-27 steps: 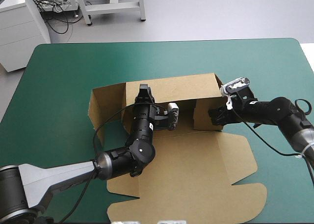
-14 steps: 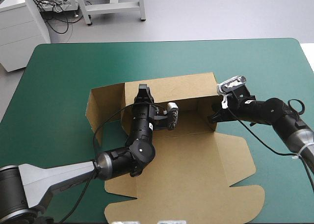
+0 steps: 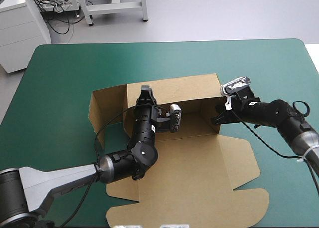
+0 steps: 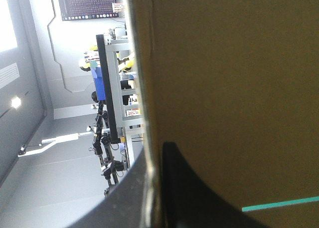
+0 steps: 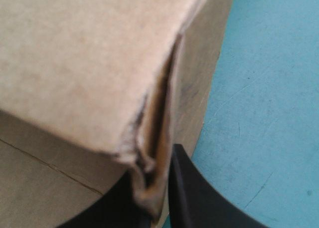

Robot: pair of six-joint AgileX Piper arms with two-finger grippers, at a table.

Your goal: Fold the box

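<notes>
On teal-green table cover (image 3: pixel 65 73) the brown cardboard box (image 3: pixel 199 158) lies central, left gripper (image 3: pixel 146 92) and right gripper (image 3: pixel 218 119) pinching its raised walls; the right wall (image 3: pixel 208 115) stands straighter than before, probably ready for tucking.

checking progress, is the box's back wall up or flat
Up: far wall of the box stands raised, gripped by left tool; near panel lies flat.

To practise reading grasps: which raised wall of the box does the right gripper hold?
The short right-end wall, its board doubled; the left gripper holds the long far wall.
</notes>
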